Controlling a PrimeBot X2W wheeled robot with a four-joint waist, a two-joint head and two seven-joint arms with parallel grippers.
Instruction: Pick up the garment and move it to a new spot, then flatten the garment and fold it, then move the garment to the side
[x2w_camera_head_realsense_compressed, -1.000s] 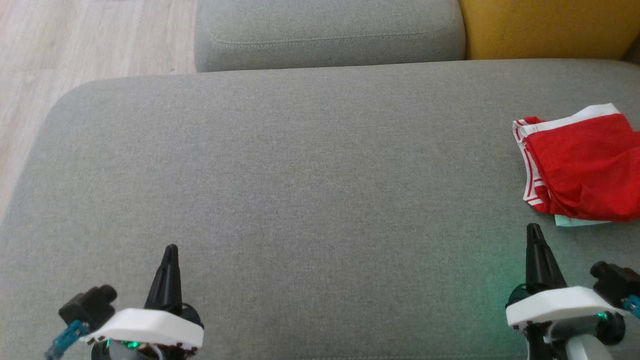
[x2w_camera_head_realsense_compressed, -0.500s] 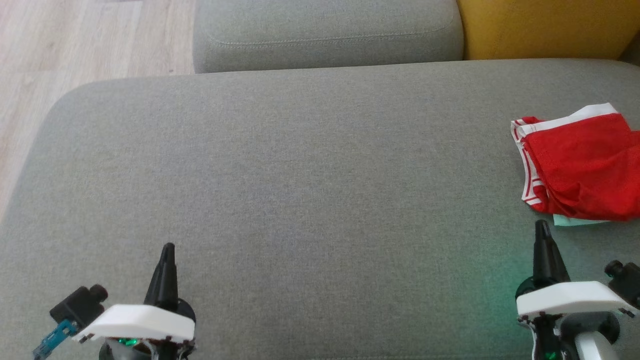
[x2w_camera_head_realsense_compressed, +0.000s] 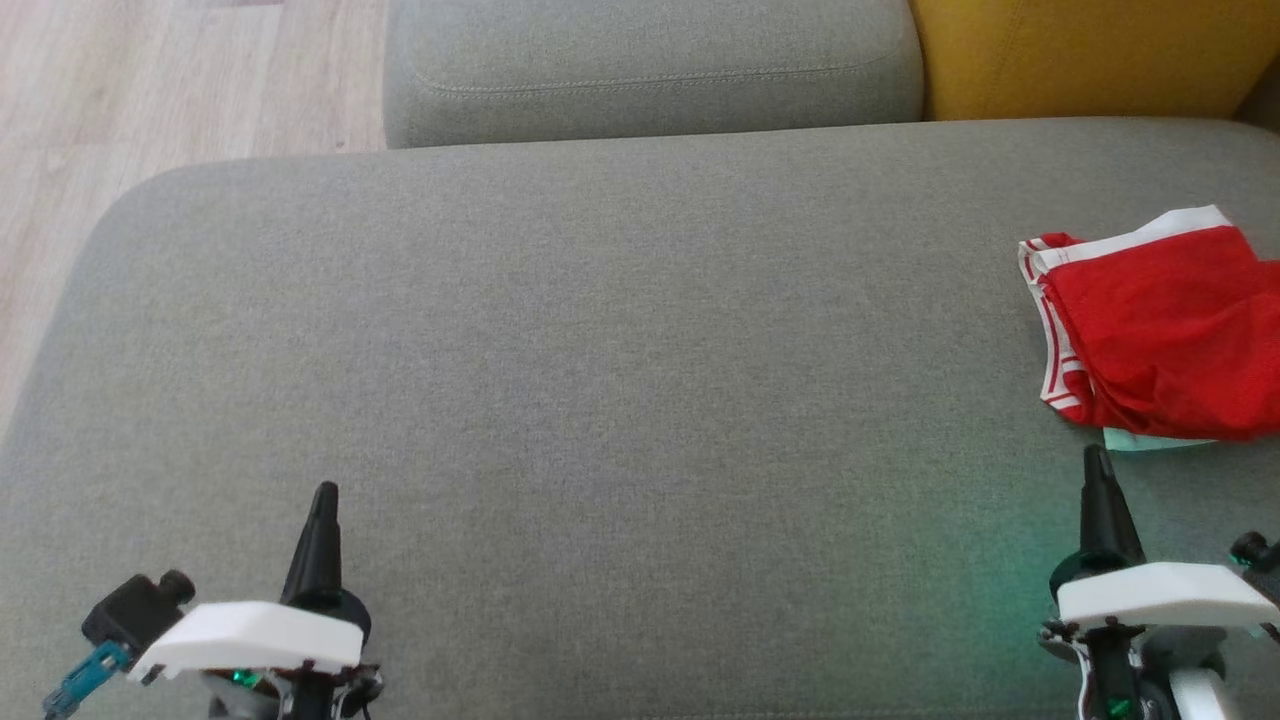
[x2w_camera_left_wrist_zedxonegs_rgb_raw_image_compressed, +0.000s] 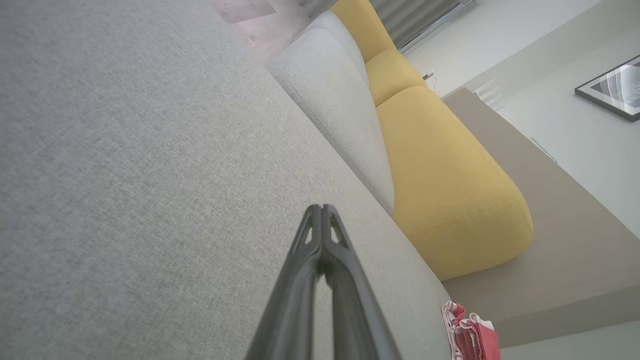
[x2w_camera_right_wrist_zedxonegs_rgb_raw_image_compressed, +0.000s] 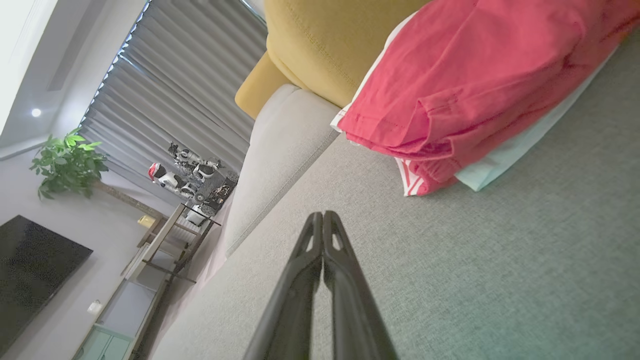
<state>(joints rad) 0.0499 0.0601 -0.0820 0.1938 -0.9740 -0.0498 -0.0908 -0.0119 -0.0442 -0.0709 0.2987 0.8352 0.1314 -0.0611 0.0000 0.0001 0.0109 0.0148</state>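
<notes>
A folded red garment (x2w_camera_head_realsense_compressed: 1165, 325) with a white striped band lies at the right edge of the grey sofa seat (x2w_camera_head_realsense_compressed: 600, 350), on top of a pale mint piece (x2w_camera_head_realsense_compressed: 1150, 441). The garment (x2w_camera_right_wrist_zedxonegs_rgb_raw_image_compressed: 475, 80) is close ahead in the right wrist view and small at the lower right in the left wrist view (x2w_camera_left_wrist_zedxonegs_rgb_raw_image_compressed: 472, 335). My right gripper (x2w_camera_head_realsense_compressed: 1097, 460) is shut and empty, its tips just short of the garment's near edge. My left gripper (x2w_camera_head_realsense_compressed: 325, 495) is shut and empty over bare seat at the lower left. Both wrist views show the finger pairs pressed together (x2w_camera_left_wrist_zedxonegs_rgb_raw_image_compressed: 321, 210) (x2w_camera_right_wrist_zedxonegs_rgb_raw_image_compressed: 322, 216).
A grey back cushion (x2w_camera_head_realsense_compressed: 650, 65) and a yellow cushion (x2w_camera_head_realsense_compressed: 1090, 55) stand behind the seat. Wooden floor (x2w_camera_head_realsense_compressed: 150, 90) lies past the seat's left end. The right wrist view shows curtains, a plant (x2w_camera_right_wrist_zedxonegs_rgb_raw_image_compressed: 67, 162), a dark screen and a shelf far off.
The left gripper has drifted slightly left in the head view, the right one slightly right. The garment lies as before.
</notes>
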